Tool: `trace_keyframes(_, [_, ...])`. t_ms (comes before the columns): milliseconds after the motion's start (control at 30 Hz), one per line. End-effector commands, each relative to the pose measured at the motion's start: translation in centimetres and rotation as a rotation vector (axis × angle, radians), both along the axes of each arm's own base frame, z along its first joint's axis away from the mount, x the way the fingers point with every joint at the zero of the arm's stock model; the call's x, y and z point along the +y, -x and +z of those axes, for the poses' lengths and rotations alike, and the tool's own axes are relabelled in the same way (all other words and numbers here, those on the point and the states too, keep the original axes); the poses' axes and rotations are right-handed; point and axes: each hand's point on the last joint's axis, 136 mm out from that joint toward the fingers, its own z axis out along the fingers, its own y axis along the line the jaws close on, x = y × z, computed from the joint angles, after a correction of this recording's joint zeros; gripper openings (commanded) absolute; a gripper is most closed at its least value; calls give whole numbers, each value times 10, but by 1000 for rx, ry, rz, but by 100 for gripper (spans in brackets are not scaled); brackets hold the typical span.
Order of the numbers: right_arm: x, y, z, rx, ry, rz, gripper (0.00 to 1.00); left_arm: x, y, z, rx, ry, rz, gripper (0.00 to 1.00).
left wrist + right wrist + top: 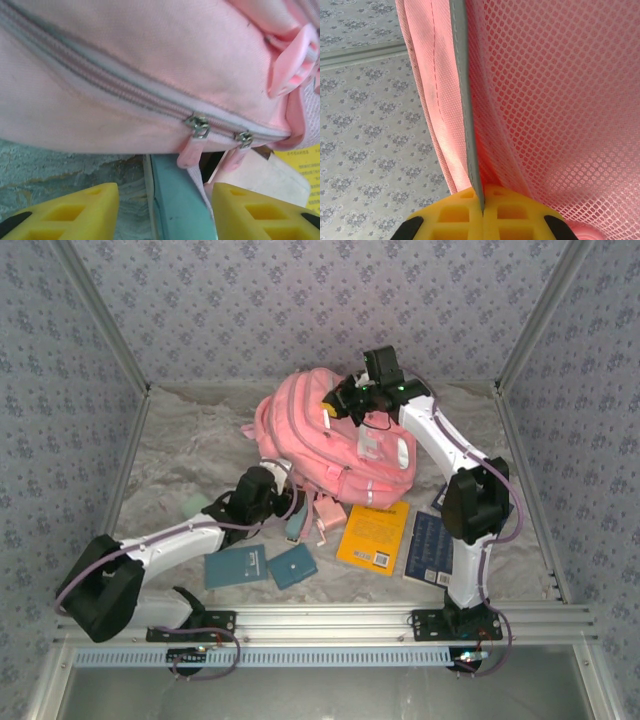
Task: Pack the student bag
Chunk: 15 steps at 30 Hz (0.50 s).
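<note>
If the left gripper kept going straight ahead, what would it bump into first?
Most likely the student bag, at its zipper pulls, which hang right ahead of the left gripper. A narrow teal item lies lower, so the depth is unclear.

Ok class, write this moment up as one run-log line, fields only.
left gripper: open, facing zipper pulls | right gripper: shut on student bag edge | yellow book: outside bag, unpacked
</note>
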Motion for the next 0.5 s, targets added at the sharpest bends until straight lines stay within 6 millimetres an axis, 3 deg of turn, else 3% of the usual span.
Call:
trace_keyframes(0, [-1, 13, 64, -116, -102, 30, 0, -12, -6, 20, -88, 44, -37, 49])
trace_keyframes(167, [-2, 12, 63, -111, -115, 26, 0, -18, -9, 10, -93, 18, -60, 44])
trace_keyframes(467, [-2, 12, 64, -106, -121, 28, 0, -34, -13, -4, -79, -20, -94, 46])
